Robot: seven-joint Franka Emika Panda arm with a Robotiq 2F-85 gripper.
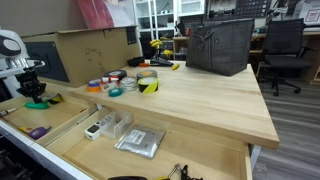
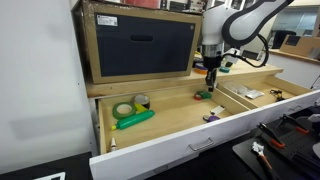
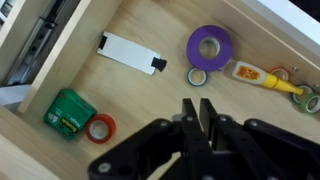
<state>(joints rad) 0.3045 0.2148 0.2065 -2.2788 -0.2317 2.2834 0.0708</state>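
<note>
Drawer [image 3: 150, 95] with odds and ends, wrist view.
Box [image 3: 68, 110] lower left, ring [image 3: 100, 128] just right of it; card [image 3: 130, 52] upper middle; tape roll [image 3: 210, 45] upper right, small roll [image 3: 198, 76] just beneath, tube [image 3: 255, 75] to their right.

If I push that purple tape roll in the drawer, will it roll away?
The purple tape roll lies flat, so it would probably slide, not roll. A small hollow ring, it is likely light and stiff.

My gripper [image 2: 211, 83] hangs centre right of the frame, above an open wooden drawer [image 2: 170, 108] and just over a small green object [image 2: 203, 96]. At the drawer's left lie a tape roll [image 2: 125, 108] and a long green object [image 2: 135, 119]. A cardboard box [image 2: 140, 45] fills the upper left.
</note>
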